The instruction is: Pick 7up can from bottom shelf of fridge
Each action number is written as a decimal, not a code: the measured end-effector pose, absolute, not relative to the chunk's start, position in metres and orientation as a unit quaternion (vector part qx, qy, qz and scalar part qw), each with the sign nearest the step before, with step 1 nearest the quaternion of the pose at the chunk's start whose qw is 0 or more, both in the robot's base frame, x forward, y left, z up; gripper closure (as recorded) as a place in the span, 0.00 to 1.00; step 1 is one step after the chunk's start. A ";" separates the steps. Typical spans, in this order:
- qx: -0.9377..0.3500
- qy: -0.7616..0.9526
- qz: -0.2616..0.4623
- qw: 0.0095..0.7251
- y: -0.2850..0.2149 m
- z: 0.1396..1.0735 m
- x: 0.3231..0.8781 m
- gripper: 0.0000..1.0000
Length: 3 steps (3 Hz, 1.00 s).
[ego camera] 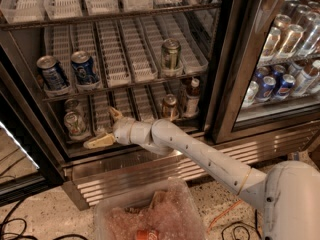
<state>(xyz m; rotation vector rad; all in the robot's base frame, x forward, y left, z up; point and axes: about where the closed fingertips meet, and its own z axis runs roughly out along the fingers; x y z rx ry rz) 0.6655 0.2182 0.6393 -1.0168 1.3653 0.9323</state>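
The fridge [227, 59] stands with its left door open. On the bottom shelf [135, 104], at the far left, the pale green and silver 7up can [75, 124] stands upright in a white lane, with another can [72, 105] behind it. My gripper [99, 127] reaches in from the right at the shelf's front edge, just right of the 7up can. It is open: one tan finger [100, 141] lies low and in front, the other [115, 115] points up into the shelf. It holds nothing.
A brownish can [170, 106] and a dark bottle [192, 95] stand on the bottom shelf, right. Two blue Pepsi cans [67, 70] and a greenish can [171, 54] sit one shelf up. The closed right door [280, 59] shows more cans. A clear plastic bin [150, 211] is on the floor.
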 end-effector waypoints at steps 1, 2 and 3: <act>-0.432 0.580 0.396 0.565 0.218 0.639 0.665 0.00; -0.436 0.562 0.423 0.561 0.247 0.633 0.669 0.00; -0.438 0.542 0.455 0.554 0.282 0.624 0.674 0.00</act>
